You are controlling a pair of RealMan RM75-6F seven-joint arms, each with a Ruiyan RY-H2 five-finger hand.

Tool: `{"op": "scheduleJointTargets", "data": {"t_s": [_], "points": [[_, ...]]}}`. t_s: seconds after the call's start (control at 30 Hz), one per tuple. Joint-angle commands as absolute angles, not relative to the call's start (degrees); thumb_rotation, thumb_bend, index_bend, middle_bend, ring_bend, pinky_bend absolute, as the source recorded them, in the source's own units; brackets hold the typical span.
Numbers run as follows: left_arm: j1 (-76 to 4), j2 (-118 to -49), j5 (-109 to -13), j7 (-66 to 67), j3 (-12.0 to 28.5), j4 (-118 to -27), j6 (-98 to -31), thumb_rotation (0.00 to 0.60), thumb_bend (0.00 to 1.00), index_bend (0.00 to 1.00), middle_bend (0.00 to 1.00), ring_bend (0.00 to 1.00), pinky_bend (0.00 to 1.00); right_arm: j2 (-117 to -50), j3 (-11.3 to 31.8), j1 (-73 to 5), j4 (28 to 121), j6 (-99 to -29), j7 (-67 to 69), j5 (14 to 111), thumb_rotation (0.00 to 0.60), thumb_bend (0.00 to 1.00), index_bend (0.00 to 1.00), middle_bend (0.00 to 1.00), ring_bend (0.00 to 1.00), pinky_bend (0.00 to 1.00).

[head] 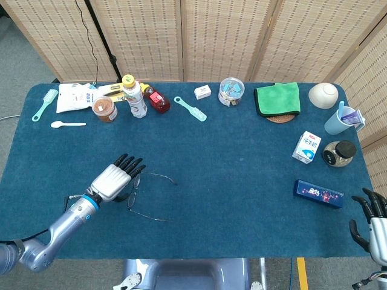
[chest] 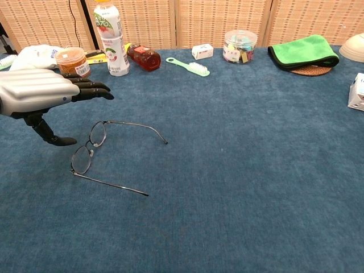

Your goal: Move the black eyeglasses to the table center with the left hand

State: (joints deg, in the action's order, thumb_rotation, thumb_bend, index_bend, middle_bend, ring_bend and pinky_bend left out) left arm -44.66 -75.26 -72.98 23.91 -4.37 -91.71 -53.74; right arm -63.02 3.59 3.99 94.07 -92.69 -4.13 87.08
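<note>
On blue cloth, black eyeglasses (chest: 94, 150) lie just right of the empty, flat-fingered left hand (chest: 42, 96).

Looked like a staged lab or data-collection room, not a home. A table (head: 242, 181) covered in blue felt cloth stood before woven folding screens (head: 217, 36), with a cable and stand (head: 100, 36) behind. Unrelated household props lined the far edge: bottles (head: 134, 96), brush (head: 190, 109), green towel (head: 277, 98), bowl (head: 323, 95).
</note>
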Motion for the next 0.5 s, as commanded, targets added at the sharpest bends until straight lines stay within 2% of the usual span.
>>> {"op": "scheduleJointTargets", "data": {"t_s": [0.03,0.3,0.5], "points": [[-45.0,-75.0,-74.1,21.9,-4.2,-90.1,-52.0,0.491,0.27,0.04,0.00,0.00,0.00,-62.9,3.5,4.2,94.3,-92.9,-4.4,87.0,0.600,0.48,0.23,0.13,0.13,0.16],[-45.6,-75.5,-75.4,18.8,-4.3,-86.6,-47.7,0.491,0.26,0.00,0.00,0.00,0.00,-62.8,3.6,4.3,94.8,-93.1,-5.2,86.9,0.600,0.48,0.23,0.13,0.13,0.16],[-45.8,-76.9,-75.6,18.7,-3.5,-84.4,-47.0,0.492,0.26,0.00,0.00,0.00,0.00,-62.8,3.6,4.4,94.9,-93.2,-5.5,86.5,0.600,0.48,0.23,0.13,0.13,0.16]]}}
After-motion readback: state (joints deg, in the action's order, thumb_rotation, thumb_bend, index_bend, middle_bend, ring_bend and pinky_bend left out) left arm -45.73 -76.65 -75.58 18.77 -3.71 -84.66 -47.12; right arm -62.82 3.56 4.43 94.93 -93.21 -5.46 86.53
